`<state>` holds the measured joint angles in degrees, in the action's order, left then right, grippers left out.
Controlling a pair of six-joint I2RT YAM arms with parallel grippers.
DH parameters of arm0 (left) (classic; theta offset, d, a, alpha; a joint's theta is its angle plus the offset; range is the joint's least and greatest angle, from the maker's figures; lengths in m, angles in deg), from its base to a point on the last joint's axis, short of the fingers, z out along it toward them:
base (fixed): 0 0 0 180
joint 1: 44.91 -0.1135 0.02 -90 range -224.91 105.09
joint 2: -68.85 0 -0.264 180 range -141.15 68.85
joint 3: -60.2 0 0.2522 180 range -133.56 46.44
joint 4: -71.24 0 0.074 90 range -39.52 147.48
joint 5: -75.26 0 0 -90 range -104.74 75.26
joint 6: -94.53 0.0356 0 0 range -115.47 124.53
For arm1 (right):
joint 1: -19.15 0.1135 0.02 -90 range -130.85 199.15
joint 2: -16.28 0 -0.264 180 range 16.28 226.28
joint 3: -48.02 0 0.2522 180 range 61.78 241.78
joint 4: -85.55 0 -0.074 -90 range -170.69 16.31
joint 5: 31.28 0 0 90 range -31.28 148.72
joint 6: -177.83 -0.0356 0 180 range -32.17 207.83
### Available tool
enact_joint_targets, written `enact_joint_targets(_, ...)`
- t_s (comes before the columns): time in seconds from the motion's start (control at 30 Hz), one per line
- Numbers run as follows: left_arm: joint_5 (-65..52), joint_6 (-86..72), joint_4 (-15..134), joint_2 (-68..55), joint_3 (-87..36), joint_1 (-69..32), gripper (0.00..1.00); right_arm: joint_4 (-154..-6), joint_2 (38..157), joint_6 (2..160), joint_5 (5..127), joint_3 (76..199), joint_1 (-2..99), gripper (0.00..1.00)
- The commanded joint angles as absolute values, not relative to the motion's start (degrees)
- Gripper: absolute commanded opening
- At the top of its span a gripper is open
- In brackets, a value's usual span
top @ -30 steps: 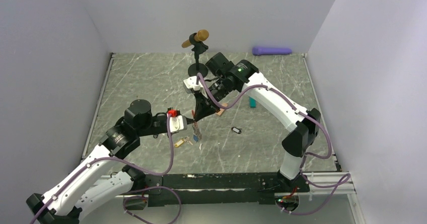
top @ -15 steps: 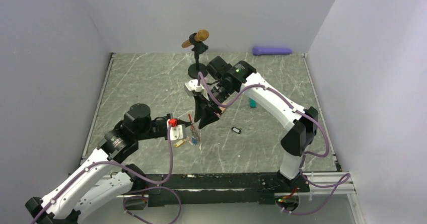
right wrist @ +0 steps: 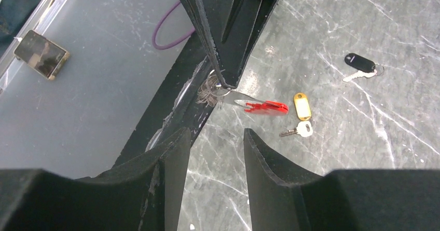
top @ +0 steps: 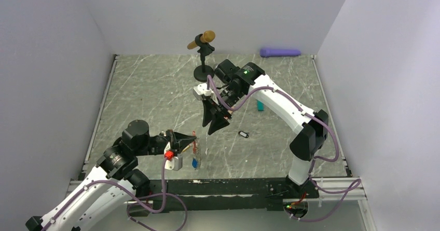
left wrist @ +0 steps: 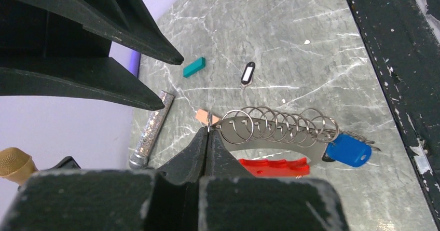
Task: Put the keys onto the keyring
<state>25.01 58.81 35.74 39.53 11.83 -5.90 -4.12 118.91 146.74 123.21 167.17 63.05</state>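
My left gripper is shut on the end ring of the keyring, a silvery coil on a metal blade with a red clip. A blue-tagged key hangs on its far end. From above, the keyring is held near the table's front edge. My right gripper is open and empty, hovering apart from the keyring. A yellow-tagged key lies beside the red clip. A black-tagged key lies further right on the table.
A teal block lies right of the right wrist. A microphone on a stand and a purple tube are at the back. A glittery tube and a tan block lie beyond the keyring. The black front rail is close.
My left gripper has pulled back toward the front edge, taking the keyring and blue key with it. The right gripper has stayed near the middle, so the two are now apart.
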Motion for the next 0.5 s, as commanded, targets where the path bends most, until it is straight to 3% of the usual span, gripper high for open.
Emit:
enact_joint_targets(0.0,28.15,62.33,39.11,40.70,11.94,-5.70,0.00,-2.94,116.59,149.36,124.52,166.78,62.74,0.47)
enact_joint_targets(0.47,30.22,58.09,43.95,42.65,14.16,-5.61,0.00,-2.91,115.90,150.47,123.86,165.42,61.95,0.48)
